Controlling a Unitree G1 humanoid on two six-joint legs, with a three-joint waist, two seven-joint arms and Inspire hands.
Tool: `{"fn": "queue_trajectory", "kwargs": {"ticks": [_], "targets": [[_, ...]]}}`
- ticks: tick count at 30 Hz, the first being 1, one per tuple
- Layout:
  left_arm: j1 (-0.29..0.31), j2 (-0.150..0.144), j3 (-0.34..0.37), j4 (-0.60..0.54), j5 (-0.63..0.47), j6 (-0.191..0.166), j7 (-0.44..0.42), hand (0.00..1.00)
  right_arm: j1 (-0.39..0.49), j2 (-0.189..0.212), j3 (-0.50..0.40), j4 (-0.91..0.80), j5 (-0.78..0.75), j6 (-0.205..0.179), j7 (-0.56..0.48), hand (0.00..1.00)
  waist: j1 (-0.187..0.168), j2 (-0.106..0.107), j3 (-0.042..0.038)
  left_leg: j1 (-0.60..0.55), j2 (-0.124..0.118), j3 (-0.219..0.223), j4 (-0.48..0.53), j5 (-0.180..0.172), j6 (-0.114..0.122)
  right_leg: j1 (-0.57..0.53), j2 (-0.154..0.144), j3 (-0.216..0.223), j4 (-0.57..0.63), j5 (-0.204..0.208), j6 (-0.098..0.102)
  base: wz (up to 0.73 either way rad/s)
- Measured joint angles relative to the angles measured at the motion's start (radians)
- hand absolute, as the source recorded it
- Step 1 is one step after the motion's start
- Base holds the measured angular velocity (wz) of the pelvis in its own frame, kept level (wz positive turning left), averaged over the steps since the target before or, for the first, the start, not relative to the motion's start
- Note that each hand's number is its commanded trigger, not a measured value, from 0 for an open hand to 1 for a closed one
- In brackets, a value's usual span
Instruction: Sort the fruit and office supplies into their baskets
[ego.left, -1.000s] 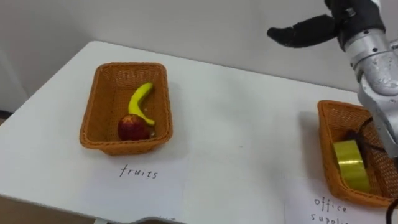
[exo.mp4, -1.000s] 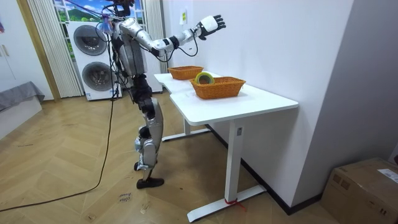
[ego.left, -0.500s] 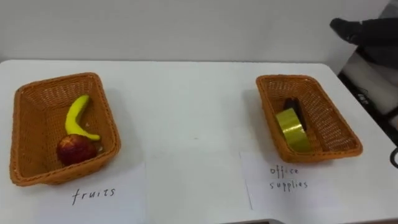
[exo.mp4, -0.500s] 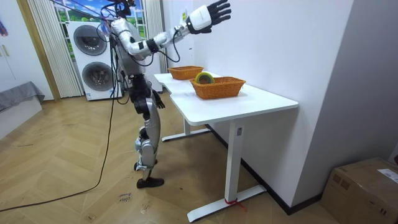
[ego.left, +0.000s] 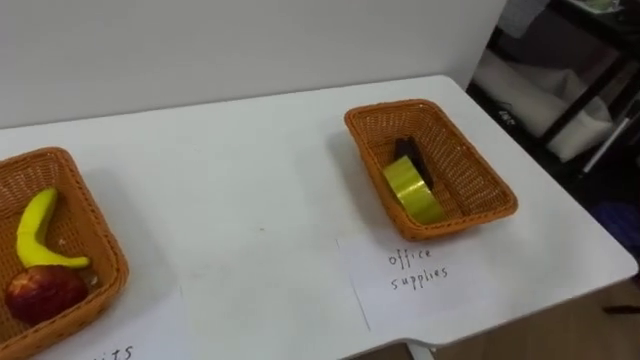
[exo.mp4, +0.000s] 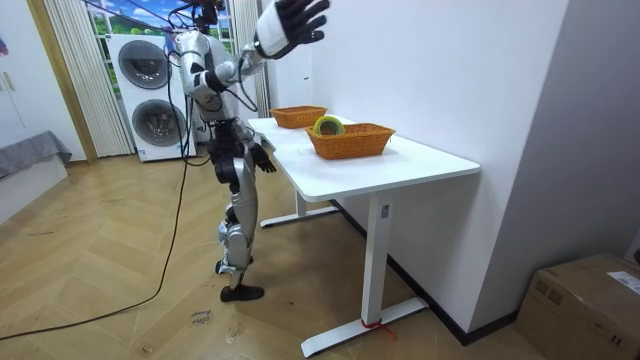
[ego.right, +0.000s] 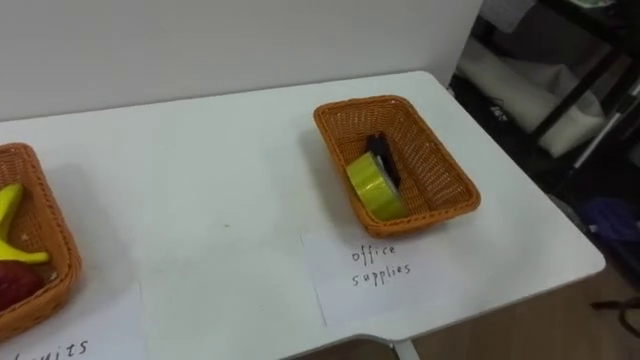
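Note:
The fruit basket (ego.left: 95, 255) stands at the table's left and holds a yellow banana (ego.left: 35, 235) and a red apple (ego.left: 40, 293). To the right, the office supplies basket (ego.left: 480, 190) holds a yellow tape roll (ego.left: 412, 190) and a dark item (ego.left: 408, 152). In the room view I stand at the table's end beside both baskets (exo.mp4: 350, 140). My right hand (exo.mp4: 290, 22) is raised high above the table, open with fingers spread and holding nothing. My left hand (exo.mp4: 262, 158) hangs low by the table's edge.
Paper labels lie before each basket, one reading office supplies (ego.left: 420, 270). The white table (ego.left: 250, 190) backs onto a wall, and its right edge drops to a dark shelf (ego.left: 570, 70). Washing machines (exo.mp4: 150, 90) stand behind me. A cardboard box (exo.mp4: 590, 300) sits at the room view's lower right.
My right hand has risen higher and swung back toward my head. The eye view has swung right, so the office basket is now mid-picture. Nothing in the baskets moved.

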Motion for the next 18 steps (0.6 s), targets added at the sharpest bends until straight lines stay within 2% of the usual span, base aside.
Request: {"fn": "queue_trajectory", "kwargs": {"ticks": [1, 2, 3, 8, 11, 13, 18], "targets": [[-0.002, -0.003, -0.001, 0.001, 0.001, 0.000, 0.001, 0.00, 0.037, 0.001, -0.011, 0.007, 0.018, -0.014, -0.015, 0.00, -0.002, 0.003, 0.0023, -0.003, 0.000, 0.000, 0.000, 0.000, 0.000, -0.005, 0.000, 0.000, -0.003, -0.001, 0.000, -0.05], [-0.004, -0.004, -0.001, 0.001, -0.001, -0.001, 0.003, 0.00, 0.056, 0.001, -0.018, 0.011, 0.028, -0.016, -0.023, 0.00, -0.002, -0.011, 0.0019, -0.007, -0.001, 0.000, 0.000, -0.001, -0.001, -0.009, -0.001, 0.000, -0.003, -0.002, 0.000, -0.04], [-0.005, -0.005, -0.001, 0.001, -0.007, -0.001, 0.009, 0.00, 0.081, 0.002, -0.027, 0.027, 0.040, -0.016, -0.038, 0.00, -0.002, -0.008, 0.0041, -0.011, -0.001, 0.000, -0.001, -0.002, -0.002, -0.016, 0.000, 0.002, 0.000, -0.002, 0.000, -0.08], [0.011, -0.017, -0.001, 0.003, -0.025, -0.004, 0.024, 0.00, 0.157, 0.009, -0.041, 0.099, 0.117, -0.036, -0.094, 0.00, 0.000, 0.007, 0.0030, -0.011, -0.001, 0.001, -0.011, -0.003, -0.002, -0.024, 0.007, 0.022, 0.006, -0.001, -0.001, -0.07], [0.017, -0.017, -0.001, 0.013, -0.050, -0.009, 0.033, 0.00, 0.170, 0.056, -0.046, 0.184, 0.185, -0.052, -0.131, 0.00, -0.003, 0.009, 0.0032, -0.014, -0.001, 0.000, -0.011, -0.003, -0.003, -0.027, 0.008, 0.022, 0.006, -0.001, -0.002, -0.01], [0.022, -0.019, 0.000, 0.010, -0.053, -0.015, 0.041, 0.00, 0.193, 0.110, -0.057, 0.223, 0.216, -0.055, -0.169, 0.00, 0.000, 0.010, 0.0026, -0.013, -0.001, 0.000, -0.014, -0.003, -0.003, -0.028, 0.009, 0.024, 0.004, -0.001, -0.002, 0.00], [0.036, -0.022, 0.017, 0.010, -0.067, -0.023, 0.042, 0.00, 0.222, 0.170, -0.057, 0.300, 0.262, -0.067, -0.204, 0.00, 0.001, 0.018, -0.0009, -0.011, -0.001, 0.000, -0.016, -0.003, -0.003, -0.028, 0.012, 0.033, 0.001, -0.001, -0.001, -0.04]]}}
